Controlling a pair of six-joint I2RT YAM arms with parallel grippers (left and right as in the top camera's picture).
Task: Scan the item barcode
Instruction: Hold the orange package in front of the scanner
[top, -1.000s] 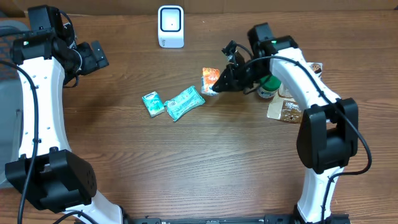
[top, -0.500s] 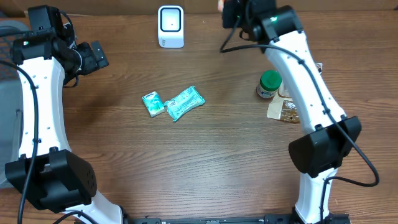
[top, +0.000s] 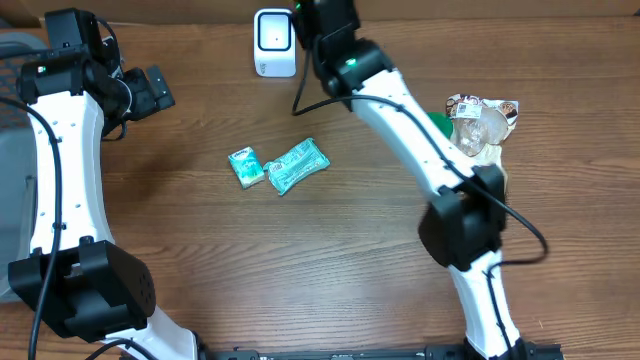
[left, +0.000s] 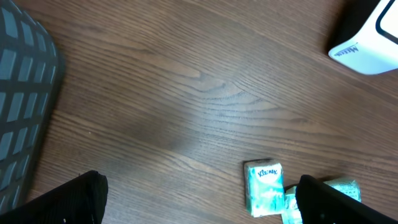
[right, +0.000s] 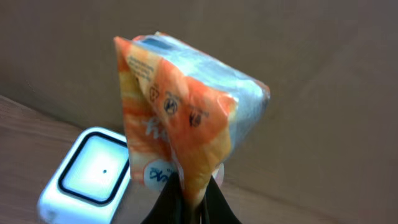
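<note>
- The right gripper (right: 189, 202) is clamped on the lower edge of the orange packet (right: 186, 118); the packet's long axis runs straight out from the fingertips.
- The scanner (right: 93, 171) lies just beyond the fingertips, left of the packet, its window facing up. The right arm is the nearer one.
- The face carrying the barcode cannot be identified; a tilt of the packet toward the window is judged necessary.
- The left gripper (left: 202, 202) is spread wide and empty, well apart from the scanner.
- Counted: one scanner, one orange packet, two teal tissue packs (top: 245, 166) on the table (left: 155, 93).
</note>
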